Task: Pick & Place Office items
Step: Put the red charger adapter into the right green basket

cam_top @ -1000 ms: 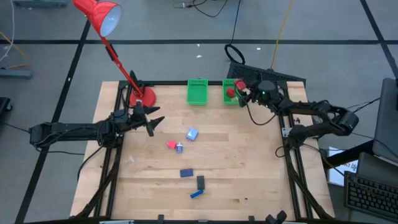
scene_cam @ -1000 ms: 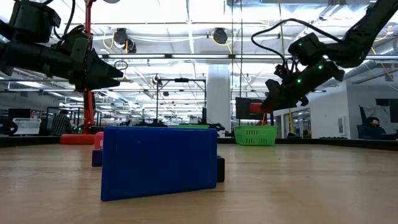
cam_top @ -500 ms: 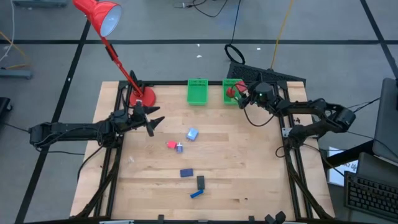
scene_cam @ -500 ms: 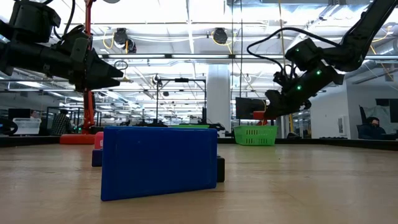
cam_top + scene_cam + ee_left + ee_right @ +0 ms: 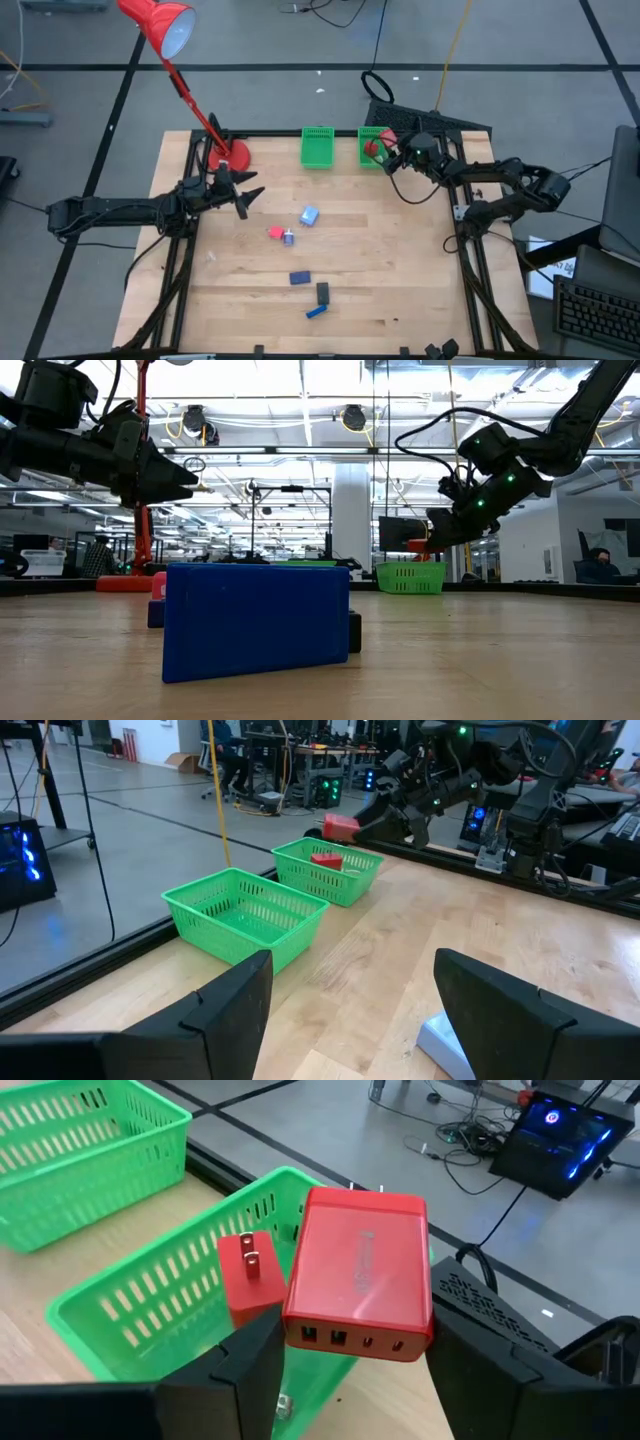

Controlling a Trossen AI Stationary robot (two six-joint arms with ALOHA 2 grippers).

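Right gripper (image 5: 386,155) clamped on red charger block (image 5: 358,1275), held above right green basket (image 5: 372,147) at its open top; second red block (image 5: 248,1270) inside basket. Left gripper (image 5: 245,191) fingers apart, well left of that basket. Pale blue cube (image 5: 309,215), dark blue oblong (image 5: 299,278) on open wood, well apart from basket.

Even bright overhead light, ceiling lamps (image 5: 352,417) glare in low view, soft shadows, near blue block (image 5: 256,620) blurred

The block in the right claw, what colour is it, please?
Red block; the right wrist view shows it best.
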